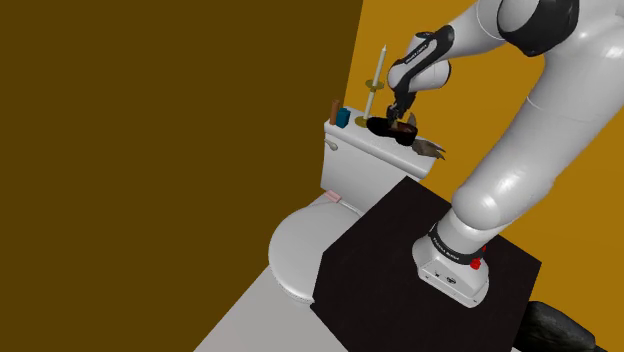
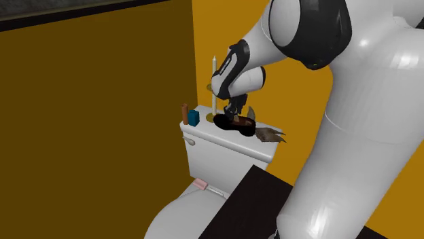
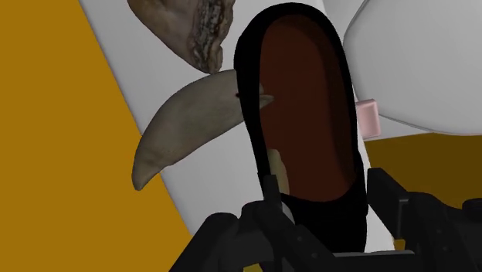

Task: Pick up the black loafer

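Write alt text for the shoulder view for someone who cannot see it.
A white robot arm reaches from its black stand up to a white toilet tank, its black gripper right at a black loafer lying on the tank's lid. A tall candle, a small teal box and a horn-shaped piece also sit on the lid, against ochre walls.

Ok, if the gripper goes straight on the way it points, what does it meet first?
The black loafer, right ahead of the gripper on the toilet tank; whether they already touch is unclear.
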### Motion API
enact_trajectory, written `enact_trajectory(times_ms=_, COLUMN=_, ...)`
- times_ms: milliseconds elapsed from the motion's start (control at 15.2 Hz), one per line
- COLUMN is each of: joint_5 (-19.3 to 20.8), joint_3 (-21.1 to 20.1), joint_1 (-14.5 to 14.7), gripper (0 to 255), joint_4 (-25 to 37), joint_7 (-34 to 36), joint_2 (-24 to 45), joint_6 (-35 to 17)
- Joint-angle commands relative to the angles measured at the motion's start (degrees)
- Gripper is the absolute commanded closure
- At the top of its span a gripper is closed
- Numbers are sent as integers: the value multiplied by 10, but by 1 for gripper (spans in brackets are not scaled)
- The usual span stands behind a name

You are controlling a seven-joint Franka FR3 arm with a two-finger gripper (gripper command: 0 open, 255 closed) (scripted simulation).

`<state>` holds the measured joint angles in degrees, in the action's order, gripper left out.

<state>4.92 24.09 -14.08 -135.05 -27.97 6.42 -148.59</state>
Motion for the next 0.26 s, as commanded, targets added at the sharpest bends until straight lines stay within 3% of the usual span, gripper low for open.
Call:
enact_trajectory(times_ms=0, joint_5=7, joint_3=2, joint_1=1, gripper=255, joint_4=4, joint_7=3, joint_2=-12, joint_6=15)
enact_trajectory(times_ms=198, joint_5=11, joint_3=2, joint_1=2, gripper=255, joint_4=6, joint_7=6, joint_2=-20, joint_6=24)
